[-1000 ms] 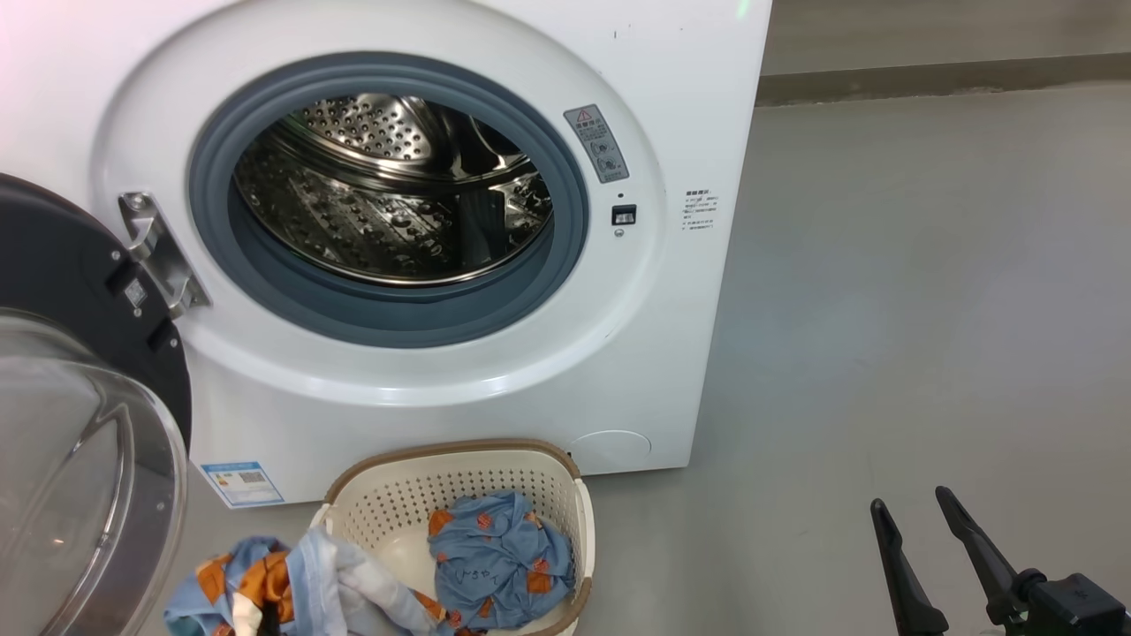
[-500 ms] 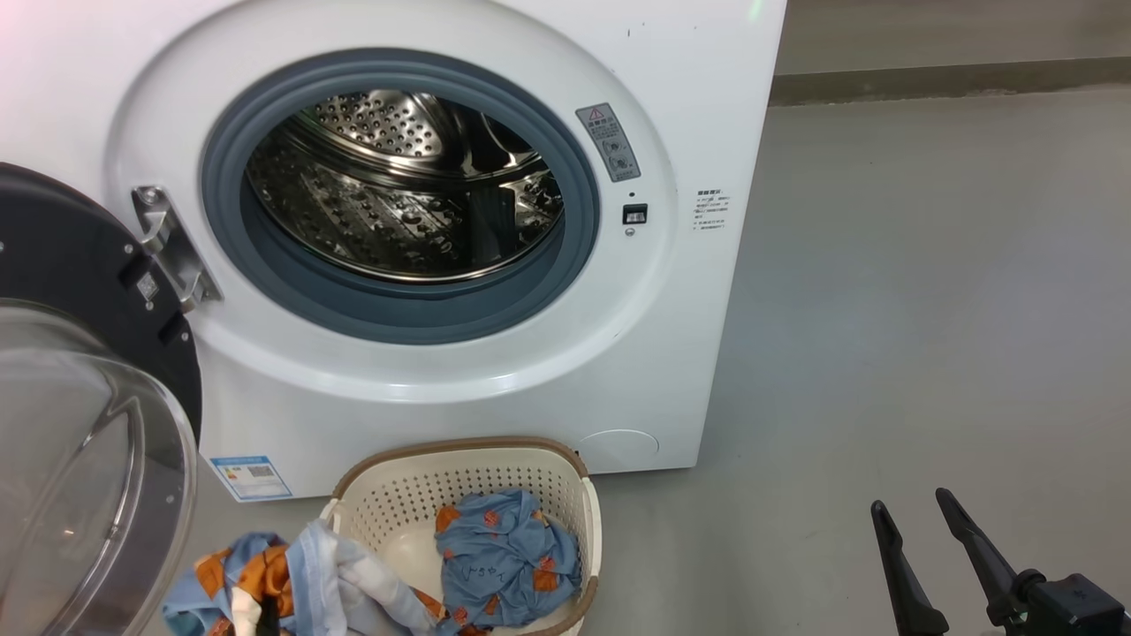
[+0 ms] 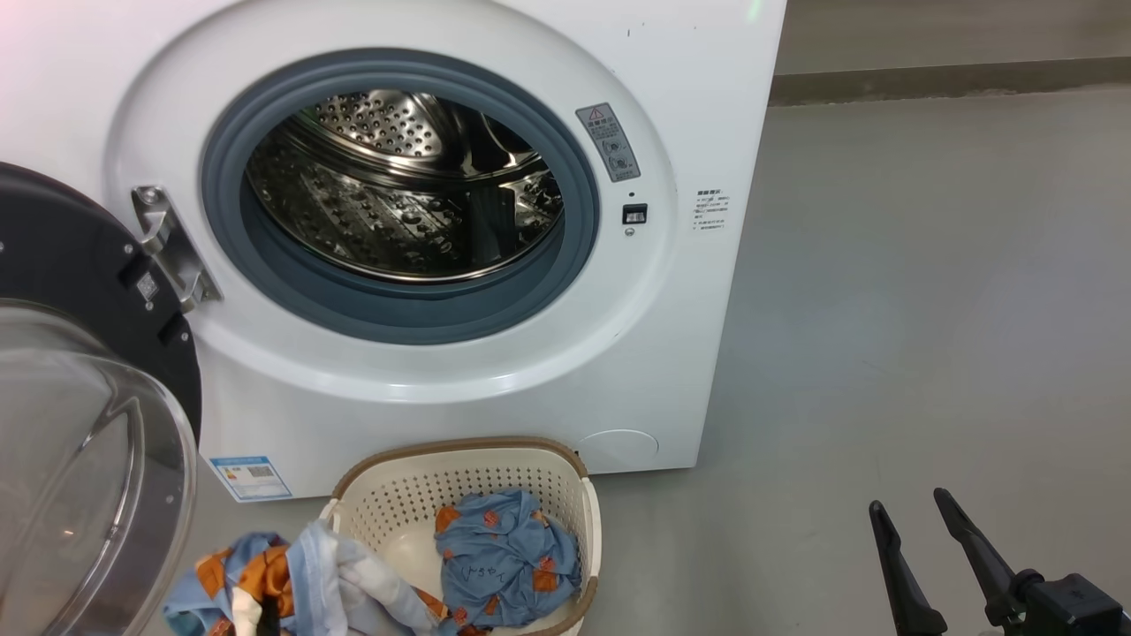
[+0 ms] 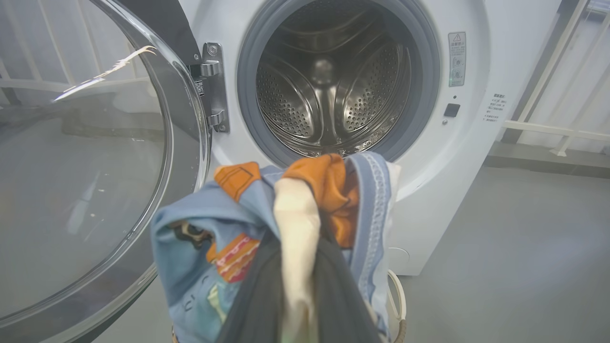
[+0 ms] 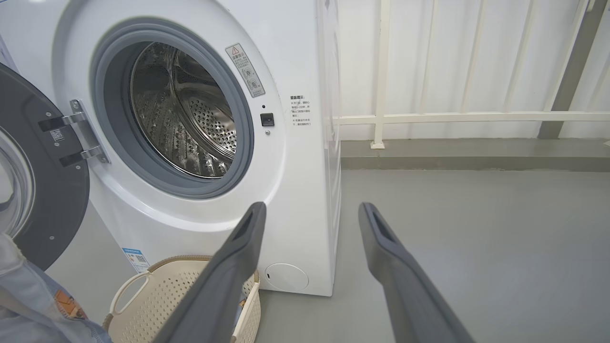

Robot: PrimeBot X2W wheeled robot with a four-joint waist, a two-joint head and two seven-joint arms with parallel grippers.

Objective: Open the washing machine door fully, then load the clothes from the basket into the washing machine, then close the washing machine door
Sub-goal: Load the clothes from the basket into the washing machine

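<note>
One bundle of the clothes (image 4: 209, 224) is pinched in the left gripper (image 4: 298, 245). Its jaws are almost closed, and blue cloth with orange prints and a cream strip hang over and between the two dark fingers (image 4: 333, 295). Straight ahead of these jaws, a little above them, is the open mouth of the washing machine (image 4: 457, 133); the steel drum (image 4: 329, 90) looks bare inside. The washing machine door (image 4: 95, 157) stands swung out to the left of the jaws, near the bundle but apart from it. The basket (image 3: 459, 449) sits on the floor (image 3: 884, 309) below the jaws, just before the machine, and one more crumpled blue piece (image 3: 504, 556) lies in it. The right gripper (image 5: 312, 209) has its jaws wide apart and holds nothing; the machine front is ahead of it and to its left.

I judge that the door step is done and that loading is the step in hand, at its first bundle. The next move calls for carrying the bundle forward and up over the grey seal (image 4: 245, 95), deep into the drum, and only then parting the jaws. The loose ends hang low, so they may catch on the lower lip of the seal.
</note>
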